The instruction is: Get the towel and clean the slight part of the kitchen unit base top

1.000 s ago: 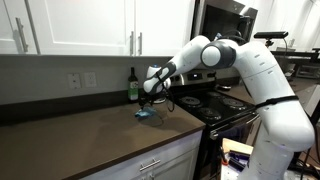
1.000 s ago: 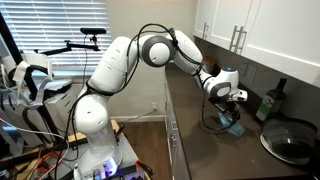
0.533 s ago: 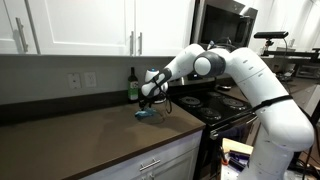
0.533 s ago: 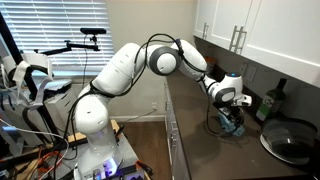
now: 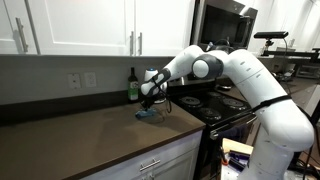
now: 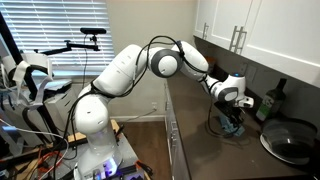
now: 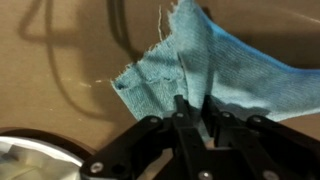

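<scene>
The light-blue towel (image 7: 222, 62) lies crumpled on the dark brown kitchen unit base top (image 7: 60, 70), its frayed edge toward the left of the wrist view. My gripper (image 7: 194, 108) is down on it, fingers (image 7: 181, 106) drawn close together with a raised fold of cloth pinched between them. In both exterior views the gripper (image 5: 150, 107) (image 6: 233, 117) stands pointing down over the towel (image 5: 151, 115) (image 6: 235, 129), near the stove end of the countertop (image 5: 80, 135) (image 6: 195, 140).
A dark green bottle (image 5: 132, 86) (image 6: 277, 98) stands at the wall just behind the towel. The black stove (image 5: 215, 105) adjoins the counter. White drawers (image 5: 150, 162) sit below the front edge, wall outlets (image 5: 82, 80) behind.
The arm has come down slightly onto the towel and the fingers have closed from wide open to a pinch on the cloth. The towel has stayed in place.
</scene>
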You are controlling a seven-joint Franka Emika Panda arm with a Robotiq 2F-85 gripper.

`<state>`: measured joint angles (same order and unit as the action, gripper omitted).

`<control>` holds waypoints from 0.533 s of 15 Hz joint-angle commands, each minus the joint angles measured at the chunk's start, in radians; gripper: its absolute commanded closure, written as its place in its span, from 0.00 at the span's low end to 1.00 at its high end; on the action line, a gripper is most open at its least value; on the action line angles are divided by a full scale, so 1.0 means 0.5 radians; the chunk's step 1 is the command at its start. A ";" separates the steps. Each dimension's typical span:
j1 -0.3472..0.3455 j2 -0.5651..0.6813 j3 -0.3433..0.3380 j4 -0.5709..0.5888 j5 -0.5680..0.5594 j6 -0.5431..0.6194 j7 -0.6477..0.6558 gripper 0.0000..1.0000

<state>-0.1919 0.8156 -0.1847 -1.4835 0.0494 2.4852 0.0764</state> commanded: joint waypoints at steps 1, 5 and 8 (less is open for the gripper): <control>0.021 -0.005 -0.037 0.038 -0.056 -0.131 0.087 0.97; 0.024 -0.025 -0.067 0.007 -0.075 -0.167 0.106 0.96; 0.016 -0.024 -0.087 -0.002 -0.076 -0.192 0.121 0.96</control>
<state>-0.1875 0.8148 -0.2132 -1.4788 0.0403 2.4263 0.0985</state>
